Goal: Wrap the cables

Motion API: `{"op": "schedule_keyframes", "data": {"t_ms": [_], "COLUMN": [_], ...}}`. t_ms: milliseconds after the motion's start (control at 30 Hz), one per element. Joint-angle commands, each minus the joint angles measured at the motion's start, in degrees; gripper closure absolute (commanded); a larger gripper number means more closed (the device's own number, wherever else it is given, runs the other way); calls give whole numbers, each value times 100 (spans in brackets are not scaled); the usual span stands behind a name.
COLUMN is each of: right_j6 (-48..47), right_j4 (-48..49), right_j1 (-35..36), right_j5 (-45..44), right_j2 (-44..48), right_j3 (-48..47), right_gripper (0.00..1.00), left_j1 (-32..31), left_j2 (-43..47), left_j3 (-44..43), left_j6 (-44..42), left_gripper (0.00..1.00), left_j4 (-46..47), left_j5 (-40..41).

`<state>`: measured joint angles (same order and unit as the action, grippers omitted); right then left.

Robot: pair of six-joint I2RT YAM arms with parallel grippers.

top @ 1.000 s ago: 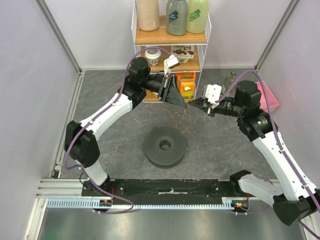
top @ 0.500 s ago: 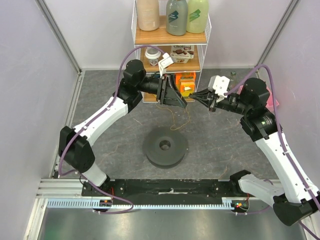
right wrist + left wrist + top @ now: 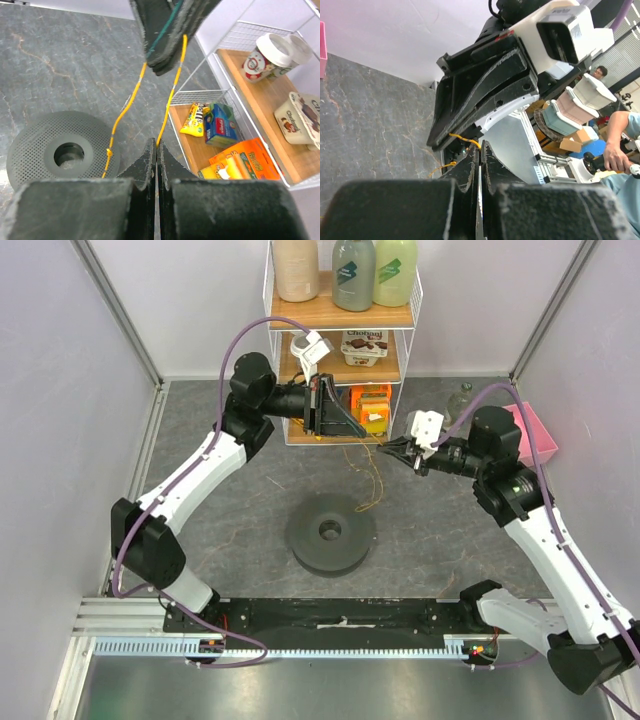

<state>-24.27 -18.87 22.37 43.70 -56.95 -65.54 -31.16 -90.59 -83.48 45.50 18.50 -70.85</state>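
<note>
Two end effectors pinch one yellow wire (image 3: 171, 95) above one dark spool (image 3: 350, 540).
Left end effector (image 3: 360, 430) and right end effector (image 3: 389, 443) are each clamped shut on the wire, tips near each other over the counter (image 3: 220, 440); two strands hang, one seemingly trailing beside the spool.

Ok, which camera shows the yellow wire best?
The right wrist view: the wire shows bright, close and long. The top view shows it only as faint threads beyond the spool; the left wrist view catches a short piece.
</note>
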Motion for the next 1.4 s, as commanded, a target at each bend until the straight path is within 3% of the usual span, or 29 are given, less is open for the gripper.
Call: {"op": "schedule_keyframes", "data": {"t_ms": [0, 233, 300, 433, 467, 533, 633, 667, 733, 900, 1100, 1367], "right_j6": [-26, -227, -236, -218, -236, -297, -403, -429, -456, 52, 1082, 1232], "right_j4": [-125, -354, -380, -398, -467, -652, -811, -820, -846, -680, 32, 332], "right_j1": [57, 118, 110, 110, 118, 92, 48, 31, 31, 22, 144, 663], "right_j5": [217, 227, 156, -45, -177, -632, -1117, -1258, -1364, -593, 208, 7], "right_j2": [70, 149, 193, 70, -8, -106, -19, 52, 122, 17, -352, -607], "right_j3": [138, 313, 349, 191, 69, -239, -363, -363, -389, -802, -926, -856], "right_gripper": [100, 100, 100, 100, 95, 58, 18, 10, 5, 3, 22, 39], "left_j1": [48, 171, 180, 171, 154, 145, 154, 171, 171, 136, 127, 119], "left_j2": [199, 234, 261, 243, 261, 339, 445, 463, 463, 428, 419, 428], "left_j3": [-414, -774, -1002, -1118, -1091, -1039, -1021, -995, -951, -950, -977, -933], "left_j6": [56, -892, -1488, -1764, -1763, -1955, -2561, -2650, -2695, -2581, -2309, -2107], "left_gripper": [98, 98, 98, 98, 98, 98, 98, 98, 98, 98, 98, 98], "left_j4": [312, -618, -1257, -1516, -1508, -1691, -2350, -2421, -2465, -2395, -2193, -1947], "left_j5": [194, 721, 984, 697, 591, 589, 774, 818, 836, 871, 748, 704]}}
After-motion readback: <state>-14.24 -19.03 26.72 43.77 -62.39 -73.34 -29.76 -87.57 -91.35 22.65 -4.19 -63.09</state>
